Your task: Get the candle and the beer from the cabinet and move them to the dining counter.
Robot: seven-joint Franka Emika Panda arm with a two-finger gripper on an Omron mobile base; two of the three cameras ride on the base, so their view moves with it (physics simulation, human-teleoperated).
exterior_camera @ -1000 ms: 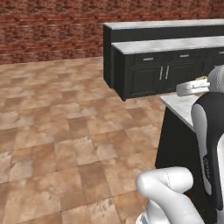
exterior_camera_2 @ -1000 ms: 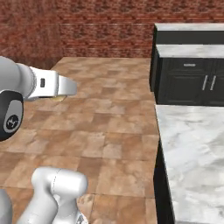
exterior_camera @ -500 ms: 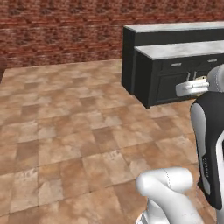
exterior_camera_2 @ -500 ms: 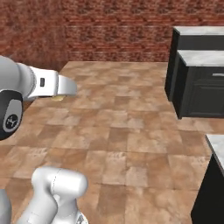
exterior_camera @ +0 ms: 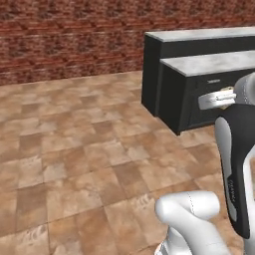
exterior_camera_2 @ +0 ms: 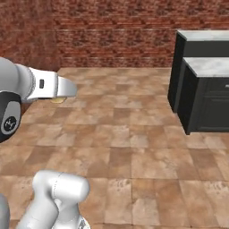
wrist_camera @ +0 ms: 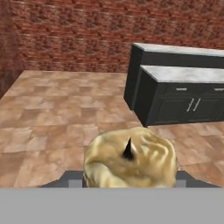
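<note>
1. The candle (wrist_camera: 130, 162) sits right at the hand camera's 6 o'clock: a squat tan-yellow lump with a small dark wick on top.
2. The gripper (wrist_camera: 130, 181) has the candle between its jaws, about half open around it; its fingertips are hidden behind the wax, so the contact itself cannot be made out.
3. In the right base view a sliver of the candle (exterior_camera_2: 58, 100) peeks out under the white forearm, at about 9 o'clock in that picture.
4. In the left base view the hand (exterior_camera: 217, 98) juts out at 3 o'clock, with a bit of tan showing at its tip.
5. Ahead, at 2 o'clock from the hand, stands a dark counter (wrist_camera: 183, 74) with a grey marble top, and a taller black block behind it.
6. The floor (exterior_camera: 74, 149) is brown tile, running to a red brick wall (exterior_camera_2: 112, 31) at 12 o'clock.
</note>
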